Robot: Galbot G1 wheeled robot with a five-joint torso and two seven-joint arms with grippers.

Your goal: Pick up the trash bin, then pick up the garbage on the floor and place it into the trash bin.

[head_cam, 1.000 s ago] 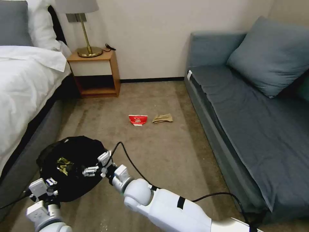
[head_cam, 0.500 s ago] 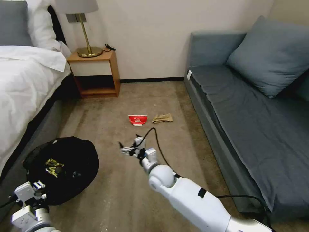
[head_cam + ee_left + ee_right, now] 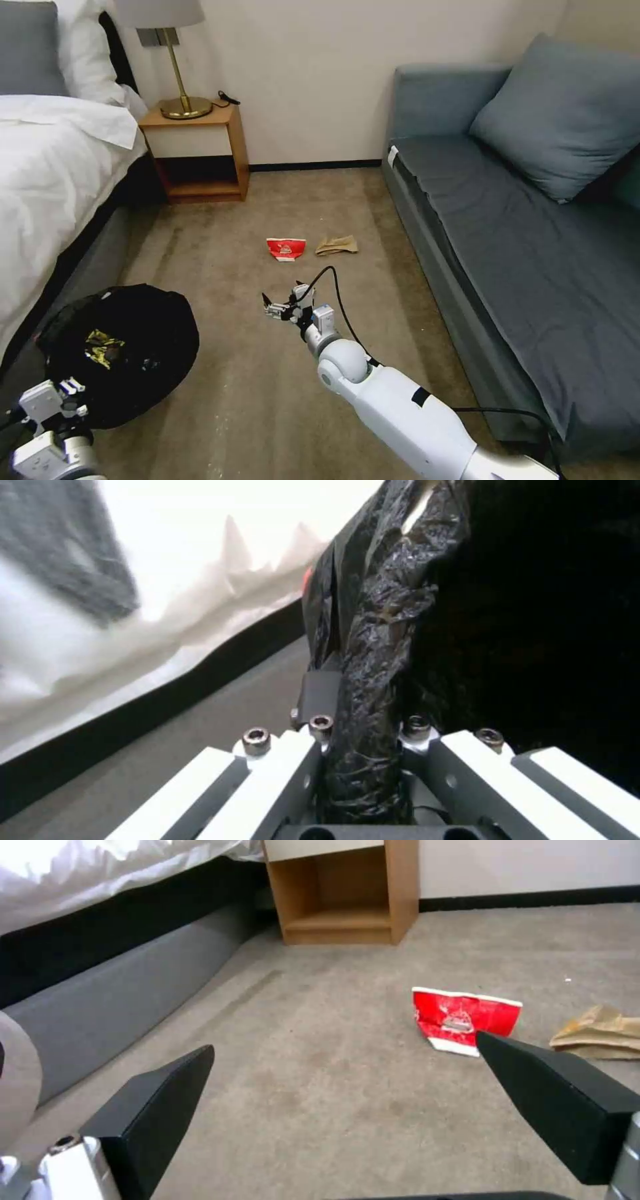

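The left gripper (image 3: 363, 760) is pinching the black-bagged rim of the trash bin (image 3: 127, 347) beside the bed (image 3: 53, 180), while the right gripper (image 3: 280, 308) is hovering with fingers spread over the carpet (image 3: 267, 400) short of the red-white packet (image 3: 286, 248) and, just beside it, the tan paper (image 3: 337, 245).

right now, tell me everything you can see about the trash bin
The trash bin is a low round tub lined with a crinkly, glossy black plastic bag that hides its walls. It sits low beside the bed frame at the robot's left. A yellow-black wrapper lies inside. The left gripper is shut on the near rim, with bunched bag plastic pinched between its fingers. Whether the bin rests on the carpet or is lifted cannot be told.
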